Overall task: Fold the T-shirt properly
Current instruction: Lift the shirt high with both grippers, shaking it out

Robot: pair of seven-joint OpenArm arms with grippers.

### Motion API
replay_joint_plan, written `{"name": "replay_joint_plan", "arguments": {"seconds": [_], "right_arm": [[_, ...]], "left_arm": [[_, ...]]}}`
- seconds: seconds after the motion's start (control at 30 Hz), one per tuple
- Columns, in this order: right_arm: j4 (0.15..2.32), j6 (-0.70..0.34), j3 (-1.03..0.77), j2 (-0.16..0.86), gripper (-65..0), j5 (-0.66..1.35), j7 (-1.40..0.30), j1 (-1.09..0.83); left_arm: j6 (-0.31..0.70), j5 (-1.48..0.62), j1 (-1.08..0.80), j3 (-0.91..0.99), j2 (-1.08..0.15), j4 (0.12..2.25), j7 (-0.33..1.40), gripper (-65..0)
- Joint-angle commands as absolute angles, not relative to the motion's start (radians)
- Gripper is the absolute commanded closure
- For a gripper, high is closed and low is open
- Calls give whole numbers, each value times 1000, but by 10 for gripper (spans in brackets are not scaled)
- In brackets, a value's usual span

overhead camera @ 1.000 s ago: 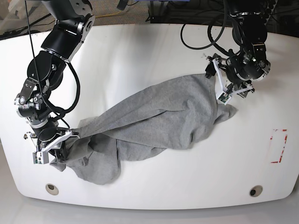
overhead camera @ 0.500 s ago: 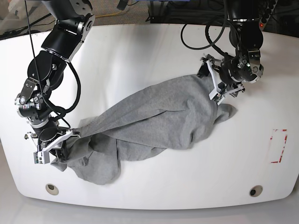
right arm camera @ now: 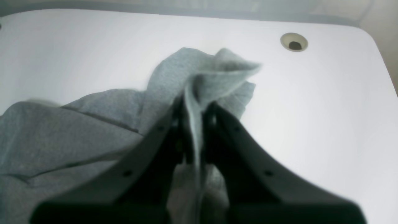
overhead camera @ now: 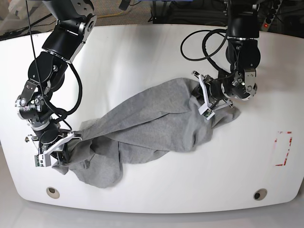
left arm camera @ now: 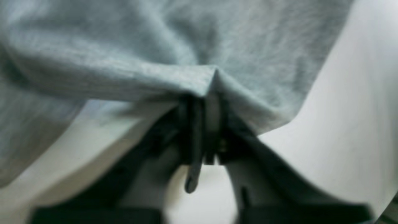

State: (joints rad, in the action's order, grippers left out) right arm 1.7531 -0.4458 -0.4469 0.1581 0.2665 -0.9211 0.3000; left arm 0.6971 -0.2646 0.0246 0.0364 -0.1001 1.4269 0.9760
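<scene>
The heather-grey T-shirt lies crumpled across the middle of the white table, stretched from lower left to upper right. My left gripper is at its upper right end, shut on a fold of the cloth; the left wrist view shows the jaws pinched together on a ridge of the T-shirt. My right gripper is at the lower left end, shut on a bunched edge of the T-shirt, with cloth standing up between its fingers.
Two round holes sit near the table's front edge. A red-outlined rectangle mark is at the right side. Cables loop over the table behind the left arm.
My left gripper has moved left and down onto the shirt's upper right end and closed on a fold there. The right arm and its grip have stayed put.
</scene>
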Motion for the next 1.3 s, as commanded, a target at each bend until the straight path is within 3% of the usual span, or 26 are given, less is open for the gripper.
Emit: {"name": "replay_joint_plan", "arguments": {"seconds": [0.0, 0.27, 0.63, 1.1, 1.27], "right_arm": [[1776, -444, -449, 170, -2, 277, -892, 325], [1844, -444, -449, 171, -2, 277, -892, 283], [1793, -441, -447, 171, -2, 272, -892, 271], [1428, -443, -447, 177, -2, 269, -892, 659], [1293, -440, -447, 182, -2, 268, -892, 823]], "left_arm": [[698, -196, 7, 38, -108, 1432, 1078, 0], [698, -196, 1, 124, -108, 1748, 1153, -1], [698, -196, 160, 124, -113, 1962, 1276, -1], [698, -188, 553, 127, -114, 1960, 1291, -1], [698, -97, 670, 124, -120, 1949, 1291, -1]]}}
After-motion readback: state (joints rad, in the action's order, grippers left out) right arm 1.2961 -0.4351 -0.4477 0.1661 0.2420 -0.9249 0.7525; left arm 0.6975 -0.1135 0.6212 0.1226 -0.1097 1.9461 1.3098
